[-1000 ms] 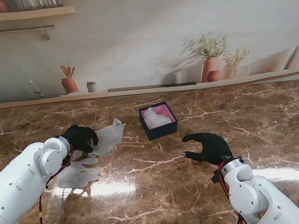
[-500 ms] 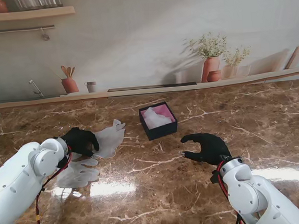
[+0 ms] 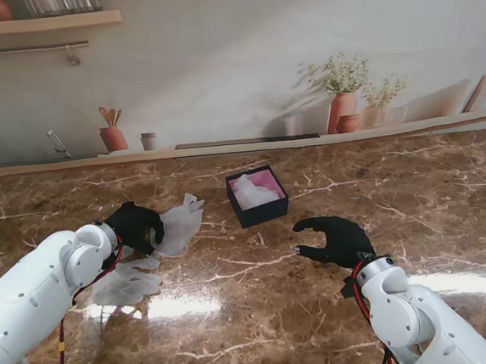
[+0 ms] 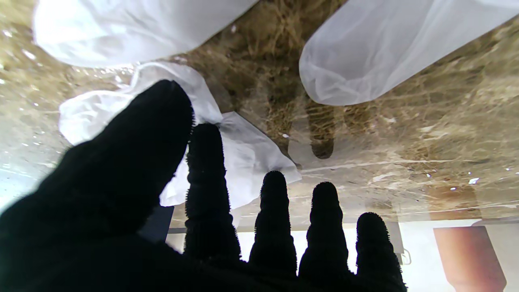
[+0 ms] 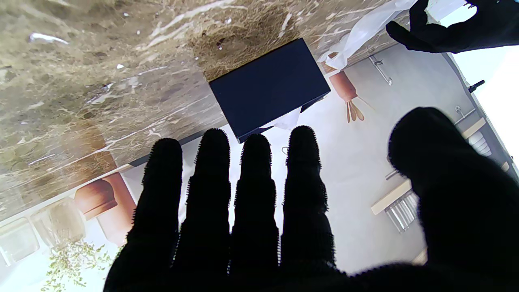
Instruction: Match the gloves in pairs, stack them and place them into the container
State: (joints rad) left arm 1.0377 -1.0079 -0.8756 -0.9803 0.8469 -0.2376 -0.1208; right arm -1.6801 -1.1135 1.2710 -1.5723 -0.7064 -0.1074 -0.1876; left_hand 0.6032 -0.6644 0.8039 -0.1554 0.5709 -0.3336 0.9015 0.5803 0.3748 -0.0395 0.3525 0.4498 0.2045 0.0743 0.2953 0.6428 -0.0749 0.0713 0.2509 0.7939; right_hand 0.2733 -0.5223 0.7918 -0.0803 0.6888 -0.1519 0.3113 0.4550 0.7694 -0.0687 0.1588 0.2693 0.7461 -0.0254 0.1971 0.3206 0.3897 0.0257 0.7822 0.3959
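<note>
Surface: brown marble table with pale veins and glare patches, backed by a printed kitchen wall with a vase of flowers and a terracotta utensil pot.

Left hand: left hand, black-gloved, is over the table's left side, palm down, fingers apart and only lightly curled, gripping nothing that the pictures show (its wrist view has the thumb over crumpled white film, but contact cannot be told).

Glove by left fingers: farther glove, translucent white, lies flat just right of the left hand, its fingers pointing away from me toward the wall.

Second glove: nearer glove lies on the table nearer to me than the left hand, partly hidden by the white left forearm; the two gloves are close together, and whether they touch cannot be told.

Right hand: right hand is over the table right of centre, all fingers extended and spread, thumb apart, holding nothing.

Container: container, a small dark square box, stands on the table farther from me than the right hand and between the two hands; in the right wrist view its dark wall faces the fingertips.

Container contents: pink lining and white crumpled material inside (most likely gloves, though that is not certain).
</note>
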